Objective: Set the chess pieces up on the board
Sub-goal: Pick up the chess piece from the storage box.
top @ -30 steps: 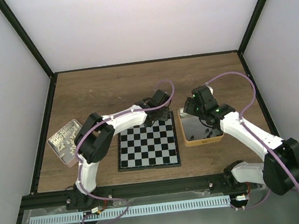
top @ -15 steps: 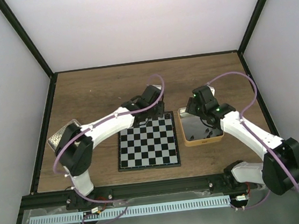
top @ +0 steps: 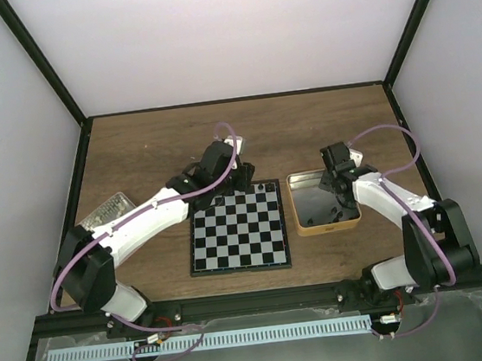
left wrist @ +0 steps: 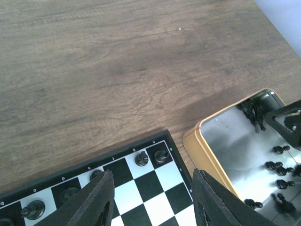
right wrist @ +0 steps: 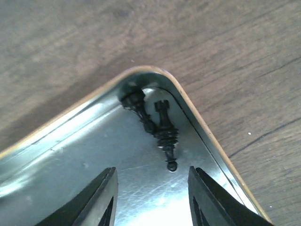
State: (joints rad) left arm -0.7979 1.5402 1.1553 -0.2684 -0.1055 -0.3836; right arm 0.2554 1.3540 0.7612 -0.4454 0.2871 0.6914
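- The flat square black-and-silver checked chessboard (top: 238,233) lay on the brown wooden table (top: 150,147), just left of the tan-sided shiny metal tin (top: 329,228).
- A few tiny black chess pieces (left wrist: 142,158) stood along the board's far row; more lay loose in the tin, with a small clump (right wrist: 162,125) jammed into one corner.
- Left end effector (left wrist: 153,200) hovered over the board's far edge, near the corner by the tin, fingers spread, nothing between them.
- Right end effector (right wrist: 153,197) hung inside the tin near that clump, fingers apart too, gripping nothing.
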